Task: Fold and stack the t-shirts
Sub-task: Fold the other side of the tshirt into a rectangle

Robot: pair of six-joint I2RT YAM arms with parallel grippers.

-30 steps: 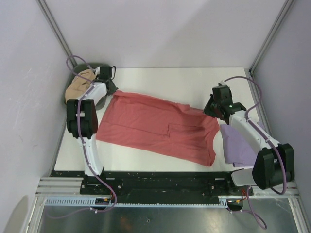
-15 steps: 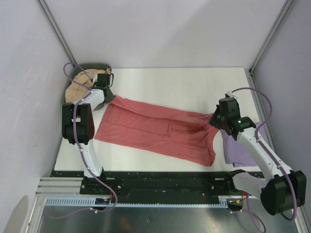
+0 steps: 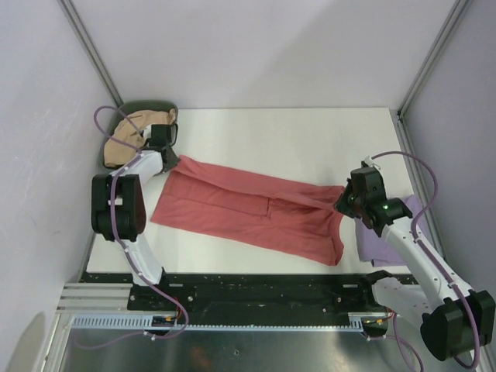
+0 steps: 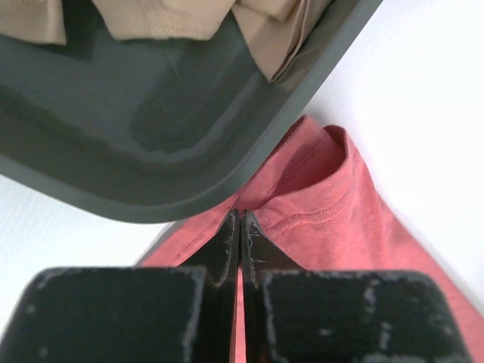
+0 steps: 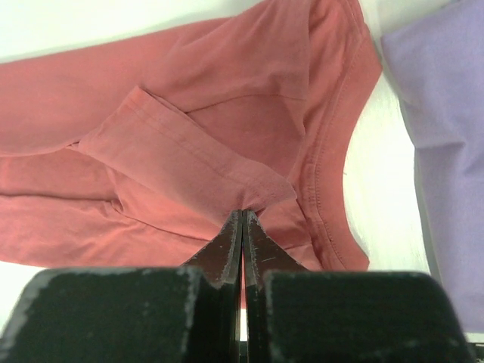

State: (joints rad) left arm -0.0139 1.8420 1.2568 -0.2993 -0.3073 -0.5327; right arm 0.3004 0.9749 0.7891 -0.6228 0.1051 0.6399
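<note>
White table (image 3: 310, 139) under lilac walls (image 3: 256, 54), seen from above: a salmon-red cotton t-shirt (image 3: 248, 213) lies stretched from the far-left corner toward the right edge, between the left jaws and the right jaws. A tan-beige tee (image 3: 124, 146) sits in the dark green oval bin (image 3: 151, 105) at that corner; a pale lavender tee (image 3: 377, 236) lies near-right. Left wrist — jaws pinched together on the red hem beside the bin wall. Right wrist — jaws clamped tight on a red fold near the neckline.
</note>
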